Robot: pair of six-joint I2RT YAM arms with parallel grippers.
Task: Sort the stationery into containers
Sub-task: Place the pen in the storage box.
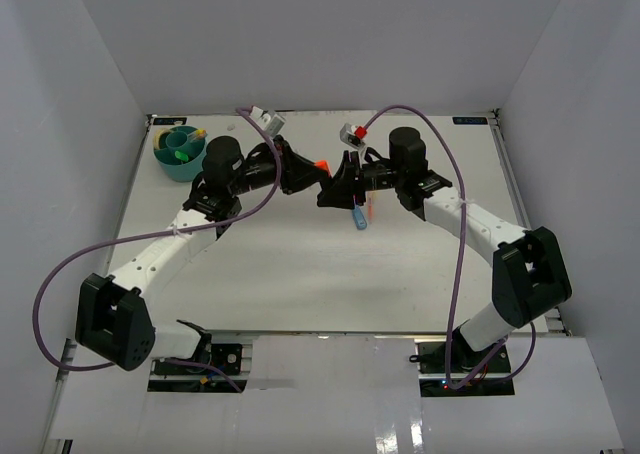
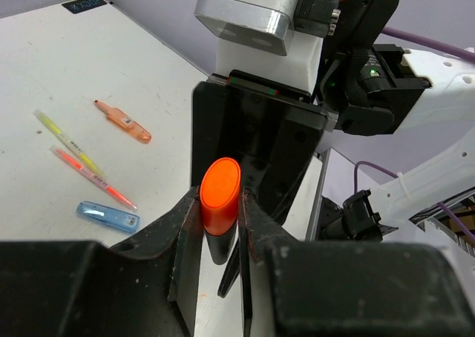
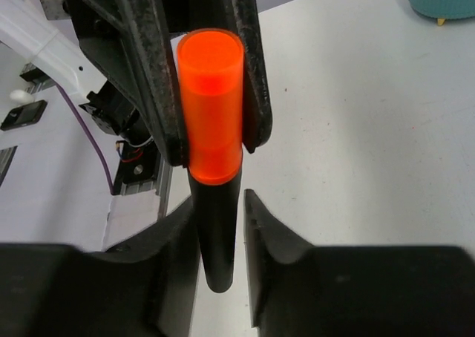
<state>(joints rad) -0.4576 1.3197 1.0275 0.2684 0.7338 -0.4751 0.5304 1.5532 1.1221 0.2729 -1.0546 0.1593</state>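
Highlighter [image 3: 211, 107] clamped at orange cap by closed left gripper [image 2: 220, 207]. Black barrel inside narrowed right gripper [image 3: 220, 211], contact there unclear. Likely mid-air handover, since organiser [image 1: 180, 170] on left gripper's side.

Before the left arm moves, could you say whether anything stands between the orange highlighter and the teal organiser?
Nothing loose lies between the orange highlighter and the teal organiser. The left gripper clamps its cap; only the right gripper, flanking its black body, hampers it.
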